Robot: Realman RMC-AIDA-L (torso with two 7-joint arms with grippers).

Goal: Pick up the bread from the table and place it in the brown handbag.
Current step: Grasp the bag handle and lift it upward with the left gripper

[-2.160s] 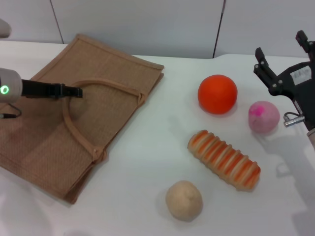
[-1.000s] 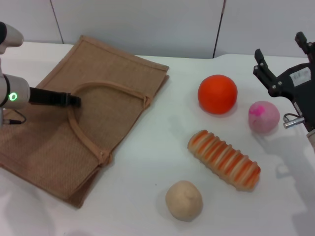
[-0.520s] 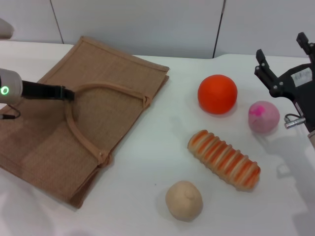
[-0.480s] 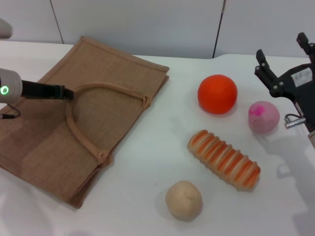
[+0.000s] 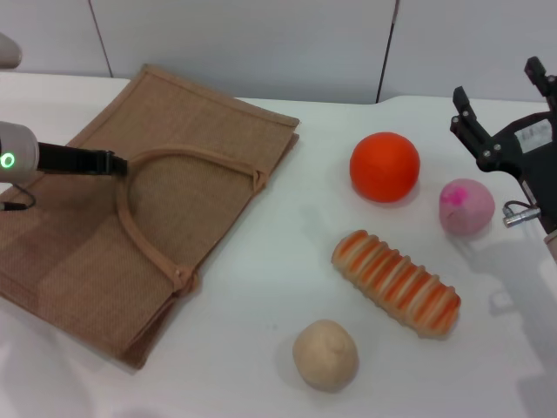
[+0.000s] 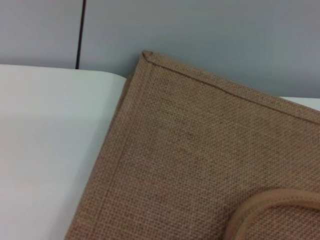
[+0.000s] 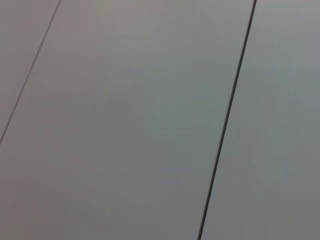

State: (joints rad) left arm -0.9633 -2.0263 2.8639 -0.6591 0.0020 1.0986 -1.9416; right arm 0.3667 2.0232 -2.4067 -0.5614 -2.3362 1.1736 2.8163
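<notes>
ribbed striped bread [image 5: 396, 282] beside flat woven brown handbag [image 5: 157, 196].

Bread [image 5: 396, 283] orange-cream striped; brown handbag [image 5: 148, 209] tan woven; table [image 5: 261, 296] white.

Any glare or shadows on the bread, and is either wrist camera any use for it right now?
Head view: even, soft light, no glare; the bread is sharp, with only a faint shadow on the table. Left wrist view: the handbag weave and strap, white table and grey wall, no bread. Right wrist view: only grey wall panels, no table at all.
</notes>
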